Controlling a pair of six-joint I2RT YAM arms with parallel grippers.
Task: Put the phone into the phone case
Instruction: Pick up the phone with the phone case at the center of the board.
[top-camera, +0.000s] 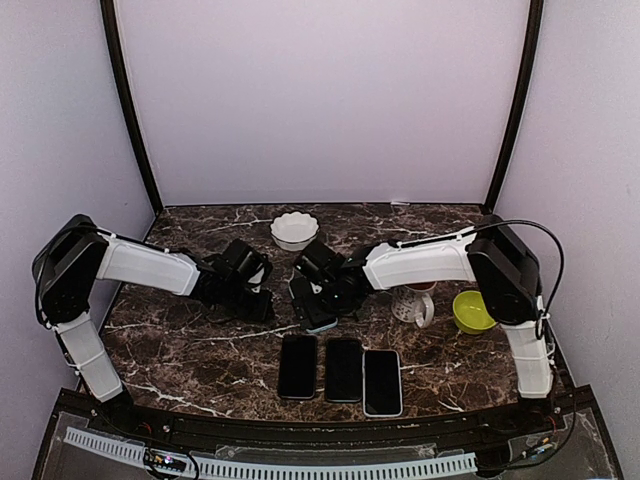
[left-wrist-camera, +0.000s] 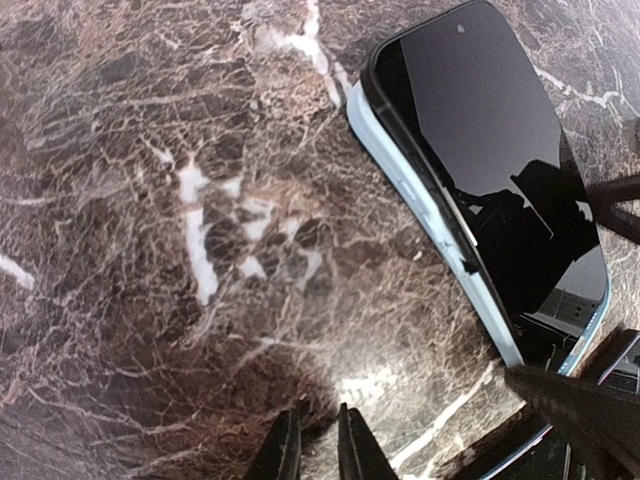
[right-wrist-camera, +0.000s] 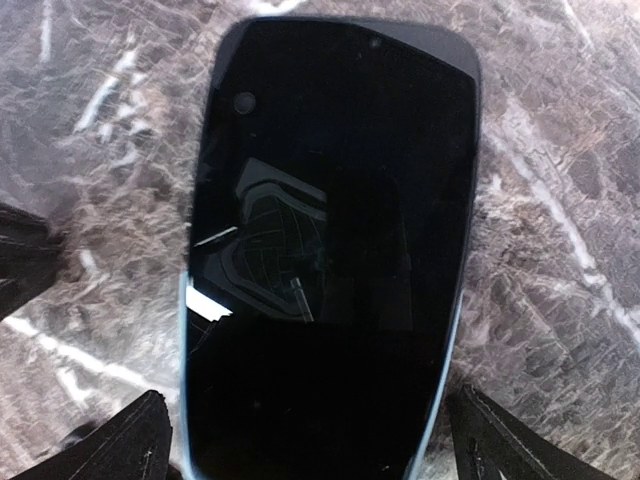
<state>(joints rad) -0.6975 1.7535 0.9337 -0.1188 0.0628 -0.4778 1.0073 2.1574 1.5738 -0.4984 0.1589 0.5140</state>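
Phone (right-wrist-camera: 330, 250) hides case (left-wrist-camera: 450, 245) except blue edge; near end cropped.

A dark brown marble desk (top-camera: 200, 350) with white veins spans the enclosure. Plain pale lilac walls (top-camera: 320, 100) close it in behind and on both sides, with black posts (top-camera: 129, 110) at the back corners, under soft even light.

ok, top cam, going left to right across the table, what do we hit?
left claw → white bowl → mug → green bowl. Left out: right claw, the phone below it and the near row of three phones, which overlap the bowl-to-mug span.
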